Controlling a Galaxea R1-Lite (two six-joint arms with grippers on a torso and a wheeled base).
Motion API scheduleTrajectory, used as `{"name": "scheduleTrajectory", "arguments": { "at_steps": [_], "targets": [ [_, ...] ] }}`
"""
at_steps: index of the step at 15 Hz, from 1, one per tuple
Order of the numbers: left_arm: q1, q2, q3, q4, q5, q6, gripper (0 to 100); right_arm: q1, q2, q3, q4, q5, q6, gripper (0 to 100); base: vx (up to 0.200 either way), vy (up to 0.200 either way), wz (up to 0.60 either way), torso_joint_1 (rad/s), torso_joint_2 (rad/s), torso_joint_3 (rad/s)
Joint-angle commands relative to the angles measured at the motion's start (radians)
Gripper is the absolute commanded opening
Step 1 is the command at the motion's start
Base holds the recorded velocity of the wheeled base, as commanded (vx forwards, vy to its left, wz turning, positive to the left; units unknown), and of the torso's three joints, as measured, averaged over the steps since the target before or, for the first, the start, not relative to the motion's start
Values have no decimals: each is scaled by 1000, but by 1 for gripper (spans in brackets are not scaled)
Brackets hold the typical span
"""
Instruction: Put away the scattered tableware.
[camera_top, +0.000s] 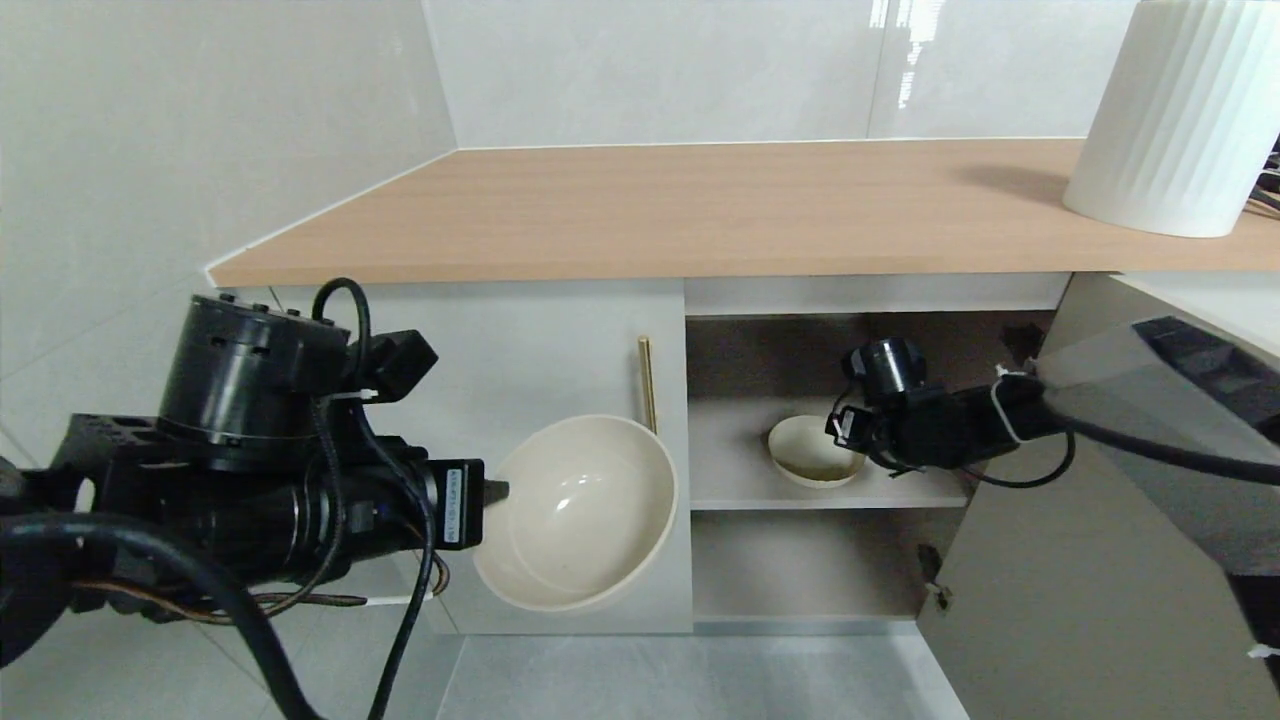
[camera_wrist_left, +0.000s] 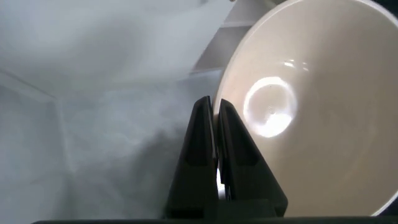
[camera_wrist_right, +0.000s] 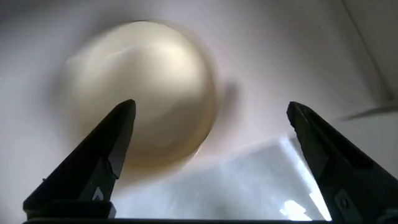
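left gripper (camera_wrist_left: 214, 102) pinches big bowl (camera_top: 580, 515) before closed door (camera_top: 540, 350); right gripper (camera_wrist_right: 211, 107) spread, seemingly above small bowl (camera_top: 803, 456).

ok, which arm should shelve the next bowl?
Left. The left gripper is shut on the big bowl beside the open cabinet; the right gripper hangs open by the small bowl on the shelf.

Soft bright light, glare on wall (camera_top: 905, 60)

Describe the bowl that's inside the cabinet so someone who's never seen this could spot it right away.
Under the wooden countertop, the open cabinet compartment has a shelf. The small cream bowl sits on it before the open right gripper; the larger cream bowl is outside, held by the left gripper.
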Motion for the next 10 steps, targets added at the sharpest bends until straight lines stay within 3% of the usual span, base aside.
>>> {"name": "scheduleTrajectory", "arguments": {
  "at_steps": [1,3,7,10],
  "targets": [
    [-47,73,8,-1,42,16,0,76,-411,254,28,189,-65,100,0,0,0,0,0,0],
    [-87,129,12,-4,124,19,0,176,-597,332,159,309,-101,100,0,0,0,0,0,0],
    [-213,206,-5,-3,178,17,0,335,-637,341,266,314,-101,100,0,0,0,0,0,0],
    [-233,228,-6,-15,226,14,0,411,-646,354,298,312,-101,100,0,0,0,0,0,0]
  ]
}}
